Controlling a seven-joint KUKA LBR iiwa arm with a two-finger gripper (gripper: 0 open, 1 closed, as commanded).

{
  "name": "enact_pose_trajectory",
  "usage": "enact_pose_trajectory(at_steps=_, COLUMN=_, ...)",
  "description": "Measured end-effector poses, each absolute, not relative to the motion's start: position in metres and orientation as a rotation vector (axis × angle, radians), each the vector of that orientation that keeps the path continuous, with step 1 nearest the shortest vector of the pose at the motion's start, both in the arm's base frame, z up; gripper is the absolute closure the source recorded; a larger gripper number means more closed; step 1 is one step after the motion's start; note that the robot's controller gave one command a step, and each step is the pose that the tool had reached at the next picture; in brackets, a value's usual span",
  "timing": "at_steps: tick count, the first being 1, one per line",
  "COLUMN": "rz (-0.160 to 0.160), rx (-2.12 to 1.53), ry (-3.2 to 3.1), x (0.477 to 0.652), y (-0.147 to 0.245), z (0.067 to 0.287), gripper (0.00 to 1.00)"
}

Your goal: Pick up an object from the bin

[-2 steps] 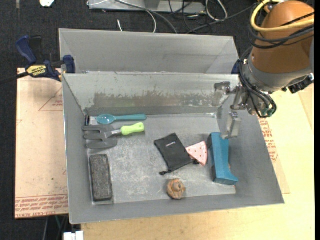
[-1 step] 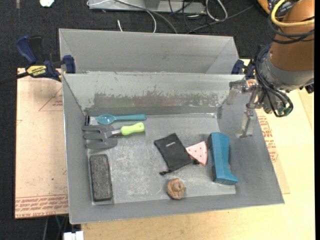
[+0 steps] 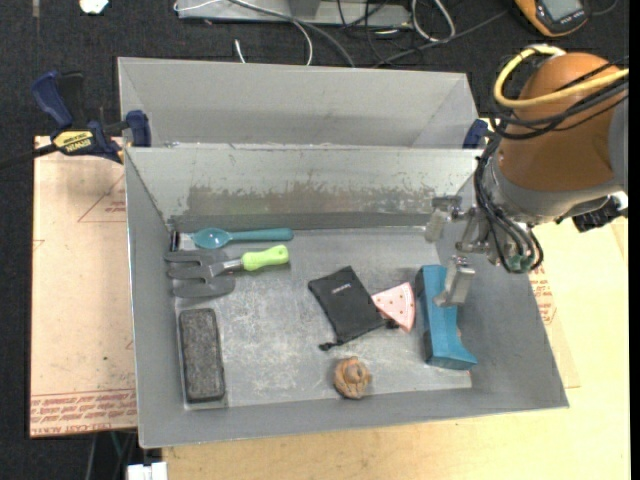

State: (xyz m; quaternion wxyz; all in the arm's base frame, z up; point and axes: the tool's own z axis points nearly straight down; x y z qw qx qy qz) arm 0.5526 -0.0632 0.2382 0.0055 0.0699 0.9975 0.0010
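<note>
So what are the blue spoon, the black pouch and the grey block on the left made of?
The light-blue spoon looks like smooth plastic: one even colour, slight sheen. The black pouch seems matt fabric or imitation leather; a thin strap trails from its corner. The grey block has a rough, speckled top, perhaps felt or foam; hard to tell.

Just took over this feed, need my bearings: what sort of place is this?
Probably a robotics lab's bin-picking cell: a grey metal bin of odd items like a blue spoon, a robot arm reaching in, loose cables on the floor behind.
</note>
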Motion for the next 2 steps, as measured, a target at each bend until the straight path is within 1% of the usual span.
enact_pose_trajectory(at_steps=1, rz=0.001, rx=0.126, ry=3.126, x=0.547, y=-0.04, z=0.201, gripper=0.0)
enact_pose_trajectory(at_steps=2, rz=0.002, rx=-0.046, ry=3.126, x=0.55, y=-0.031, z=0.144, gripper=0.0)
